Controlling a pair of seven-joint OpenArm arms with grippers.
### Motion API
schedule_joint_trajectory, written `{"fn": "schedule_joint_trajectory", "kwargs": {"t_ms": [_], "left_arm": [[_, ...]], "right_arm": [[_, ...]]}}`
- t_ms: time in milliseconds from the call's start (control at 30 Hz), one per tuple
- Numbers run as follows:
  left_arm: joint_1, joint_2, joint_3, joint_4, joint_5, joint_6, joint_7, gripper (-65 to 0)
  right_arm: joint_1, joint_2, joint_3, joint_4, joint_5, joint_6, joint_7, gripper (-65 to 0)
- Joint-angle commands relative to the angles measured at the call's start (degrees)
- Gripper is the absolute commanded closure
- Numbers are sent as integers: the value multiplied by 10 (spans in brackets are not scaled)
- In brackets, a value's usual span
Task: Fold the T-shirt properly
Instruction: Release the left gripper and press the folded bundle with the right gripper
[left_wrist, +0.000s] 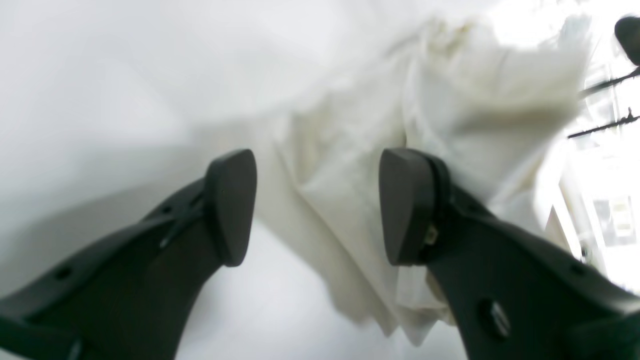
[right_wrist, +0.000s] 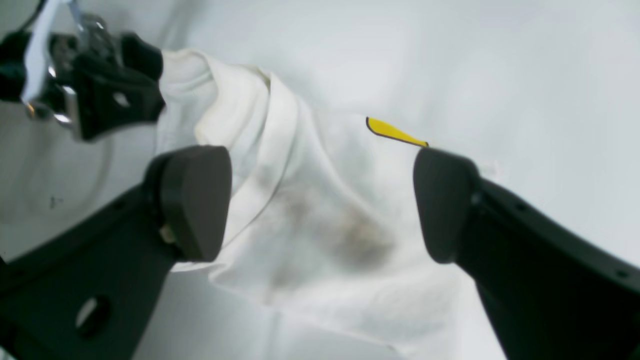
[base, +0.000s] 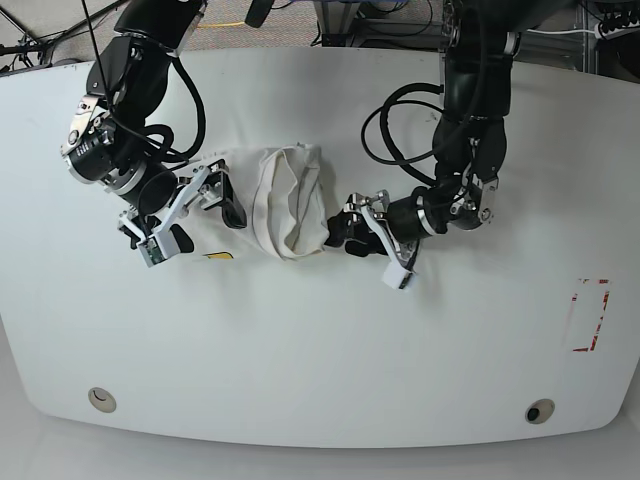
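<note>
While partly folded, T-shirt: the T-shirt (base: 289, 201) lies partly folded near the middle of the white table (base: 320, 380), broad and flat by the right gripper, rumpled and raised toward the left gripper; a sliver of yellow print (right_wrist: 395, 133) peeks out at one edge in the right wrist view; no tidy rectangle yet
Left gripper: the left gripper (base: 345, 226) sits just beside the T-shirt's edge, on the base view's right; jaws apart with cloth seen between them in its wrist view, gripping nothing
Right gripper: the right gripper (base: 205, 205) hovers by the opposite edge; jaws wide and empty
Step in hand: by my judgement, a regrasp between folds; both jaws look freed from the cloth
Doing it well: pick one layered edge per side rather than a loose wrinkle; close low against the table so all layers are caught; keep both arms level so the fold lands square
Risk: pinching only the top layer would drag the T-shirt open
</note>
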Motion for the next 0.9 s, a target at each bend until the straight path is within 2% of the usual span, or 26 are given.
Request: {"fn": "schedule_joint_trajectory", "kwargs": {"t_ms": [0,167,300,367,433,567,600,700,867], "left_arm": [[-3,-23,2,50,-47,-11,-11,-367],[15,-105,0,94,-70,-11,-3,-367],[44,-172,-23,121,-70,-11,-3,-367],[62,-191,-40,136,-70,-11,-3,-367],[80,-208,-64,154,-70,-11,-3,-367],[105,-225,-93,172,-70,-11,-3,-367],[107,-226,-96,173,-70,-11,-3,-367],[122,-226,-100,180,-70,-11,-3,-367],[135,-226,-100,187,-68,-11,-3,-367]], "right_arm": [[-3,3,-1,9,16,3,14,-539],[-17,-1,-11,6,16,3,13,-539],[-28,-1,-59,8,14,3,13,-525],[-33,-2,-73,4,12,2,15,-474],[-34,-6,-106,-16,0,2,30,-369],[-33,-10,-162,-54,-47,2,74,-200],[-32,-10,-177,-65,-56,2,83,-176],[-35,-7,-232,-89,-76,0,105,-143],[-43,-9,-301,-95,-122,-2,124,-144]]}}
